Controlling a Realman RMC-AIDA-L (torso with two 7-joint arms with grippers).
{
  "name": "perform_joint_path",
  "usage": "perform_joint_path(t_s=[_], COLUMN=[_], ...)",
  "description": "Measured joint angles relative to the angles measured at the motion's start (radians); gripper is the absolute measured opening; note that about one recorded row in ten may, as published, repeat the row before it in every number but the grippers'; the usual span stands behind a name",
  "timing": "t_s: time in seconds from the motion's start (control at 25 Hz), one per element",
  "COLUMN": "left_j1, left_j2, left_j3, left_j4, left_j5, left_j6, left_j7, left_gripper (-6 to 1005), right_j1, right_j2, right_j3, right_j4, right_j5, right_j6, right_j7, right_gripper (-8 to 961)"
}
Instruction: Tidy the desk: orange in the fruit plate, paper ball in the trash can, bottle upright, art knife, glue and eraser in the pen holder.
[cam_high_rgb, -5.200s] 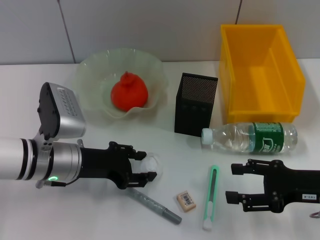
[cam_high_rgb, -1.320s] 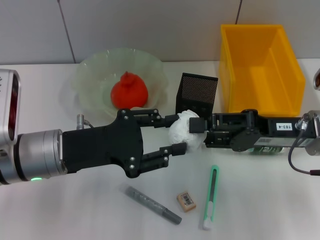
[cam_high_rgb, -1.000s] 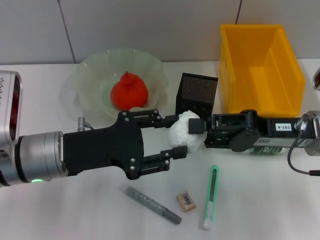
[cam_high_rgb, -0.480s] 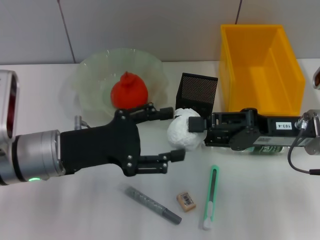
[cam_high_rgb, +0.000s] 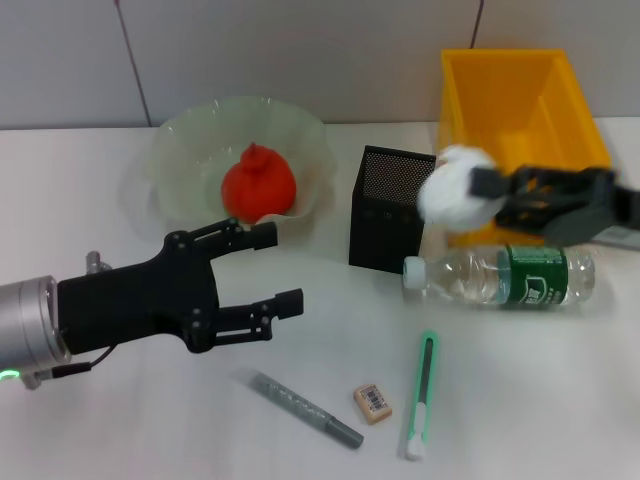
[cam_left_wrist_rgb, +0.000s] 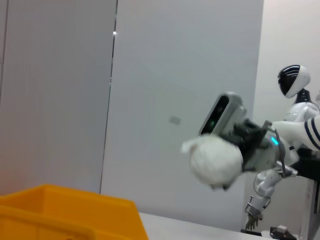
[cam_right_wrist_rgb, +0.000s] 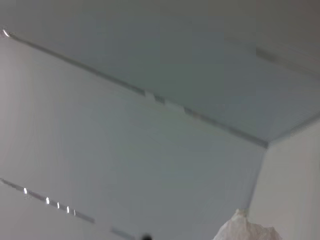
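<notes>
My right gripper (cam_high_rgb: 487, 198) is shut on the white paper ball (cam_high_rgb: 448, 195) and holds it in the air beside the front left corner of the yellow trash bin (cam_high_rgb: 520, 130). The ball also shows in the left wrist view (cam_left_wrist_rgb: 216, 160) and the right wrist view (cam_right_wrist_rgb: 247, 230). My left gripper (cam_high_rgb: 283, 265) is open and empty, high over the table in front of the fruit plate (cam_high_rgb: 200, 120). The orange (cam_high_rgb: 258, 185) lies in the plate. The bottle (cam_high_rgb: 500, 275) lies on its side. The green art knife (cam_high_rgb: 423, 392), the eraser (cam_high_rgb: 372, 401) and the grey glue stick (cam_high_rgb: 305, 408) lie near the front.
The black mesh pen holder (cam_high_rgb: 392, 205) stands between the plate and the bin, just left of the held ball. The bin's rim also shows in the left wrist view (cam_left_wrist_rgb: 65, 212). A wall runs behind the table.
My left gripper opened, let go of the paper ball and drew back to the left. My right gripper took the ball and lifted it up and right, to the bin's corner.
</notes>
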Motion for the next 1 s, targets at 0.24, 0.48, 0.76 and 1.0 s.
perform_joint_path(t_s=[0.24, 0.48, 0.76, 1.0], left_j1=[0.015, 0.018, 0.021, 0.021], left_j2=[0.009, 0.017, 0.008, 0.002], left_j3=[0.009, 0.006, 0.006, 0.007], left_j4=[-0.026, -0.057, -0.062, -0.062], left_j5=[0.001, 0.025, 0.025, 0.025], left_j6=[-0.007, -0.018, -0.021, -0.034], left_j7=[-0.001, 0.002, 0.006, 0.006], left_gripper=[827, 825, 822, 820], right_j1=[-0.102, -0.15, -0.115, -0.051], right_j2=[-0.042, -0.045, -0.032, -0.012], right_j3=[0.042, 0.192, 0.172, 0.065], right_j4=[-0.042, -0.07, -0.102, -0.131], right_j5=[0.153, 0.161, 0.127, 0.093], right_j6=[0.004, 0.095, 0.282, 0.466], right_j7=[-0.095, -0.269, -0.499, -0.645], right_gripper=[470, 471, 471, 478])
